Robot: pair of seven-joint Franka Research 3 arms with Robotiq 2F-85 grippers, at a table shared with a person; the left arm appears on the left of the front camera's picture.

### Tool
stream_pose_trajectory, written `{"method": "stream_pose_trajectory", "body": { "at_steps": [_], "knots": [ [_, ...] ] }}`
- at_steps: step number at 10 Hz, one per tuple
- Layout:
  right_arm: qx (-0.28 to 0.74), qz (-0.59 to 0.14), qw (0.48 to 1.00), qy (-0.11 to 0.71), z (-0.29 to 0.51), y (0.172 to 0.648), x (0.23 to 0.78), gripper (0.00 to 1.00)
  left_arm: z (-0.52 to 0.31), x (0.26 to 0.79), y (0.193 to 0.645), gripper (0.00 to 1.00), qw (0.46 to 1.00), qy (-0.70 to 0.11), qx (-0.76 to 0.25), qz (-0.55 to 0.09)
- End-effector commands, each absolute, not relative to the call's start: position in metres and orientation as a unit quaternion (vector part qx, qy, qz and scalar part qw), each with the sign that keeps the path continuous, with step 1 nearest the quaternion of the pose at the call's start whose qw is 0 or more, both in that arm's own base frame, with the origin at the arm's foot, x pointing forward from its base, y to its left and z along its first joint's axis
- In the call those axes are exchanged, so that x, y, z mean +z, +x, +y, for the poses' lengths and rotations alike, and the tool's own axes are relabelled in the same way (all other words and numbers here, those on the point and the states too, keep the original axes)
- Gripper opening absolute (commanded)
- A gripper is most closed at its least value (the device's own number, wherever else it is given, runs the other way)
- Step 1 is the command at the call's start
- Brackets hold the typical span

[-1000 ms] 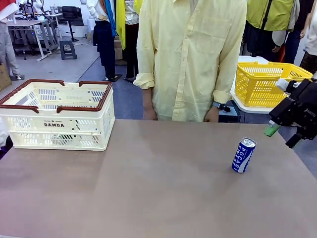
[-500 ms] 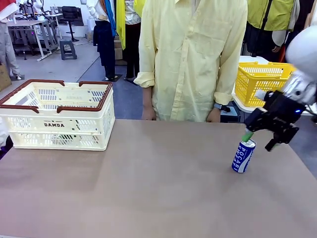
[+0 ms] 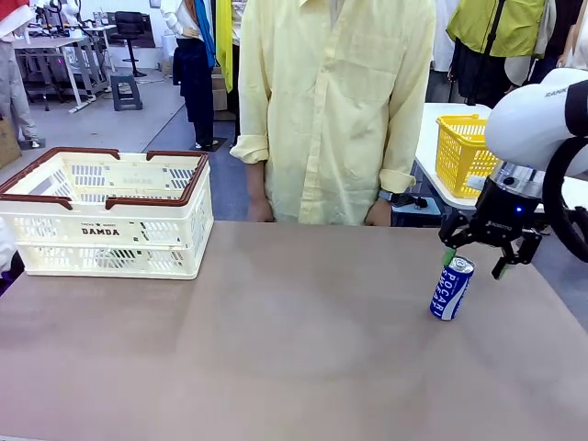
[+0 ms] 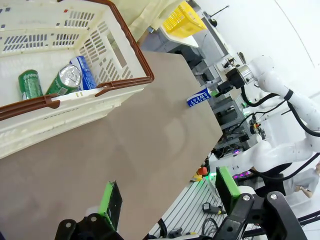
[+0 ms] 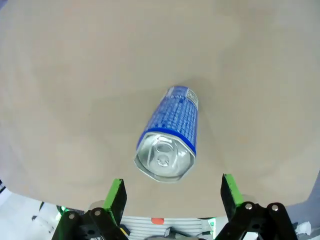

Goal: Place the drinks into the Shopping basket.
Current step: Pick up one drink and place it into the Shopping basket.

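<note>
Since the earlier frame the right claw has swung in from the right edge and now hovers, wide open and empty, directly above the upright POCARI can at centre right. At left, the Shopping basket sits on the worktop; the left claw is open, empty.

White arm, black green-padded pincer

POCARI can – glossy metal; Shopping basket – slotted plastic.

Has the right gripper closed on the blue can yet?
No. The right gripper hangs above the upright blue can with both fingers apart and clear of it.
</note>
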State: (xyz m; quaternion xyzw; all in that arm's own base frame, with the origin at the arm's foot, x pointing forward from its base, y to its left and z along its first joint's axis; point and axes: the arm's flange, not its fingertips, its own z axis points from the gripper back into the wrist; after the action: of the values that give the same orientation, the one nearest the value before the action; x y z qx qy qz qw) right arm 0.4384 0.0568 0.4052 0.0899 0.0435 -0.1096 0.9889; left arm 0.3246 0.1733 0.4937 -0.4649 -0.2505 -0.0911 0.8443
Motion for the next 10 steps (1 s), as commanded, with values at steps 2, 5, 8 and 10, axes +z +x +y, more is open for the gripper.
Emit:
{"method": "stream_pose_trajectory", "body": {
  "at_steps": [2,5,8,10],
  "knots": [
    [-0.121,0.019,0.987,0.103,0.070,0.448,0.388,1.00,0.174,0.495,0.321,1.00,0.847,-0.465,-0.092,-0.241],
    [-0.099,0.020,0.991,0.087,0.076,0.450,0.374,1.00,0.174,0.495,0.321,1.00,0.847,-0.465,-0.092,-0.241],
    [-0.089,0.019,0.993,0.070,0.077,0.449,0.367,1.00,0.174,0.495,0.321,1.00,0.847,-0.465,-0.092,-0.241],
    [-0.089,0.008,0.994,0.063,0.077,0.448,0.364,1.00,0.174,0.495,0.321,1.00,0.847,-0.465,-0.092,-0.241]
  ]
}}
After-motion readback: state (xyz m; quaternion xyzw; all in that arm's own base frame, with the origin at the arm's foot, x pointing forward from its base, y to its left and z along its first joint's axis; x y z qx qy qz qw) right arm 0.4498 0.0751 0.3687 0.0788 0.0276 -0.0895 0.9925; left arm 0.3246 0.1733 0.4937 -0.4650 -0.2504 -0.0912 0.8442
